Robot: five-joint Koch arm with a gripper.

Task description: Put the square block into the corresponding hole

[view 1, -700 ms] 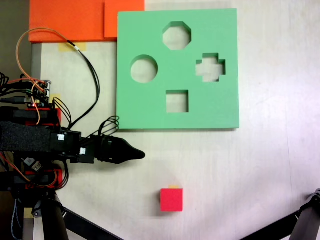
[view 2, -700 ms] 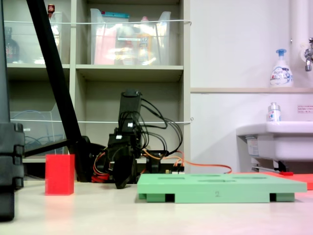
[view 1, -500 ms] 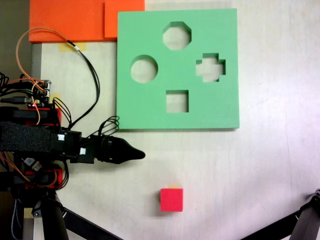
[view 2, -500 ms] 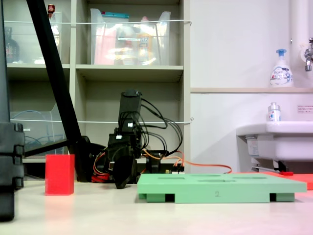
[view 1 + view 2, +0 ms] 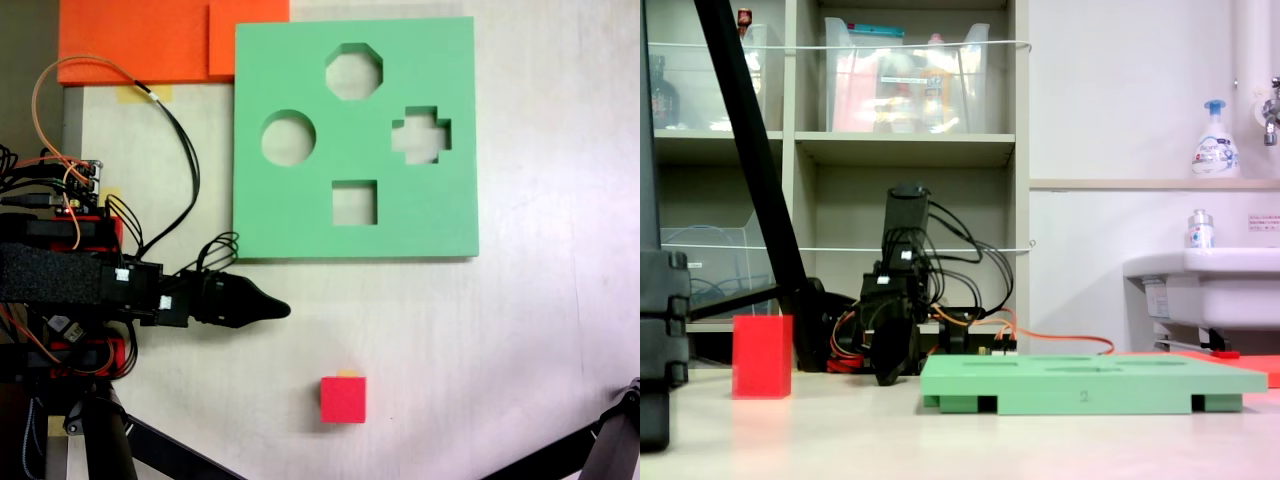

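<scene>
Red square block (image 5: 343, 399) sits on the desk (image 5: 520, 330), well below the green foam board (image 5: 300, 215) and its square hole (image 5: 354, 203). Gripper (image 5: 283, 309) rests low beside the board's lower left corner, jaws pressed to a point, empty. Board's front edge reads "2" (image 5: 1084, 397).

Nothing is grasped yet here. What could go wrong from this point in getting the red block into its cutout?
1. The pincer sits low near the table, apart from the square block; sweeping sideways could knock the cube rather than straddle it.
2. The hole looks about block-sized, so a slightly rotated block could catch on the rim.
3. The green foam board has round, octagonal and cross cutouts nearby; a drifting placement could land in the wrong one.
</scene>
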